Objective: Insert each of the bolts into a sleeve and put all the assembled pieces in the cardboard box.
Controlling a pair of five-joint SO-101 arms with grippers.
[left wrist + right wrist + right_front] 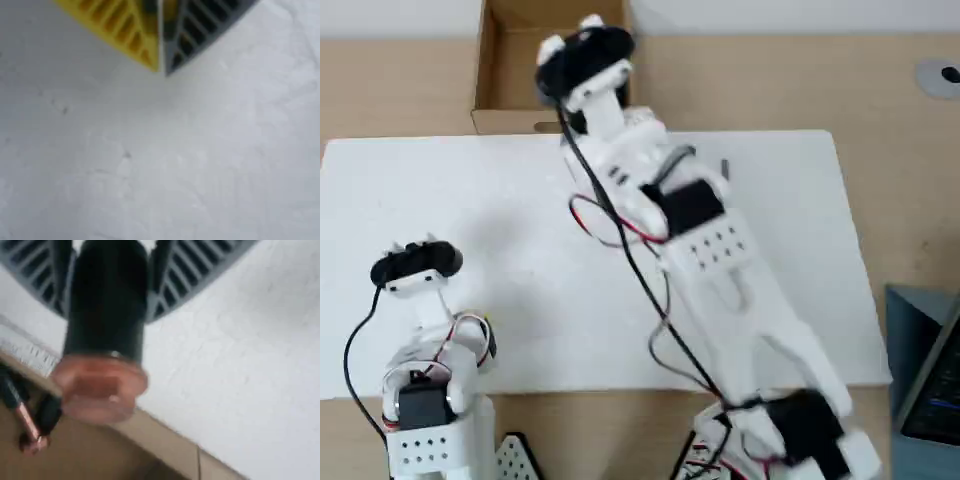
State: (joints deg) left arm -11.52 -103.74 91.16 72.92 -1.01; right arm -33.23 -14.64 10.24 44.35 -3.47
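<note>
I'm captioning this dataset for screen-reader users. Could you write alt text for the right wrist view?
The right gripper clamps a black sleeve with a copper-coloured bolt head at its end, over the edge of the cardboard box. Another assembled piece lies inside the box, with the white mat beyond.
</note>
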